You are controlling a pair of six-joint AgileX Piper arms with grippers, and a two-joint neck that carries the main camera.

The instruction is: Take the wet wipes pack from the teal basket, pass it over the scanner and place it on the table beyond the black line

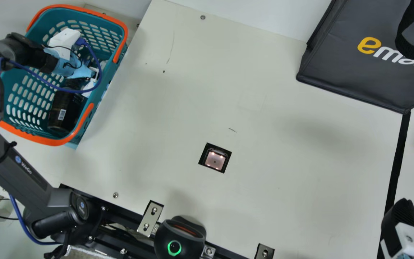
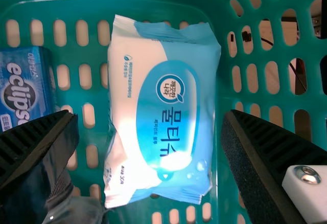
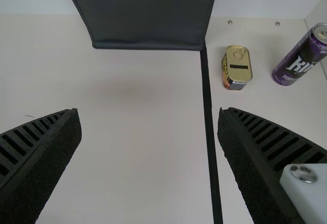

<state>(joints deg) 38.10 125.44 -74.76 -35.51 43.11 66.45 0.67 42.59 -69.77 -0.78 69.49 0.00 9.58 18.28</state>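
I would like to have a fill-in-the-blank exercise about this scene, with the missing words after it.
The wet wipes pack in the basket is white and ____.
The basket's handle is ____.
The left gripper is not shut but ____.
The drink can near the tin is ____.
Missing words: blue; orange; open; purple.

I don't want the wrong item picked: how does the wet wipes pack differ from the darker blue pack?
The wet wipes pack is white and light blue; the darker blue pack is mostly deep blue. The wipes pack is a pouch with crimped ends, the darker blue pack boxier. The left gripper's open fingers frame the wipes pack; the darker blue pack lies to one side. Both are in the teal basket.
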